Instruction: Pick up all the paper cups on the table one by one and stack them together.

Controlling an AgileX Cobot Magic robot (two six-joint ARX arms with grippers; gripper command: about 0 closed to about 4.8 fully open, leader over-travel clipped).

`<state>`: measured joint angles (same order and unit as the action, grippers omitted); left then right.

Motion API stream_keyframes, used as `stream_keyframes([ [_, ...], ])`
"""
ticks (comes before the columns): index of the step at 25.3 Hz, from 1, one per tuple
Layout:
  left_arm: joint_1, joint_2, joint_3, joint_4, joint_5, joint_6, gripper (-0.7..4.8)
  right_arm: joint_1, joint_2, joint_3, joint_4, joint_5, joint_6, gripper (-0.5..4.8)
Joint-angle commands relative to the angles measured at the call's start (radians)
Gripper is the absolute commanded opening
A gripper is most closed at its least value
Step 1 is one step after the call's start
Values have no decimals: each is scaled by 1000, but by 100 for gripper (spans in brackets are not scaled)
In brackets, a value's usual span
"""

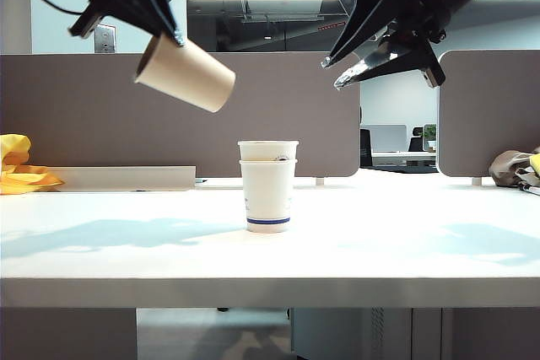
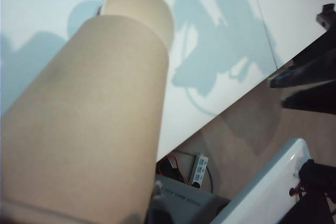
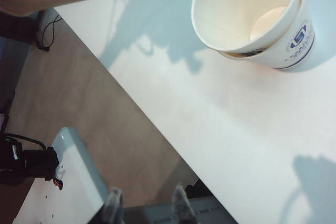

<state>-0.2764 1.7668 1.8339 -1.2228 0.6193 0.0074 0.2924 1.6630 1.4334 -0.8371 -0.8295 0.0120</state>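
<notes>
You have two white paper cups point(image 1: 268, 185) nested one inside the other, standing upright near the middle of the table point(image 1: 405, 250). The outer one carries a blue band near its base and a round blue logo point(image 3: 299, 36); the small blue print beside the logo is too fine to read. The inner cup's rim sits a little above the outer rim, and its inside is cream and bare.

The kraft-brown cup point(image 1: 186, 72) is plain and unprinted, with a rolled rim. It hangs tilted in the air, above the white stack and to its left, base pointing down towards the stack. The left gripper point(image 1: 160, 18) is clenched on its upper end.

The right gripper point(image 1: 350, 65) hovers above and to the right of the white stack, jaws spread apart and holding nothing
</notes>
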Motion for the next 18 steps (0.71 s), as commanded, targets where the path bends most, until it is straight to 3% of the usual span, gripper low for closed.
stream_keyframes([
  [1, -32, -3, 39, 7, -26, -37, -6, 2, -10, 5, -12, 1, -2, 127],
  [10, -49, 96, 122, 8, -8, -111, -6, 2, -27, 5, -40, 1, -16, 127],
  [18, -55, 141, 122, 78, 18, -149, -6, 4, -25, 5, 57, 1, 15, 127],
])
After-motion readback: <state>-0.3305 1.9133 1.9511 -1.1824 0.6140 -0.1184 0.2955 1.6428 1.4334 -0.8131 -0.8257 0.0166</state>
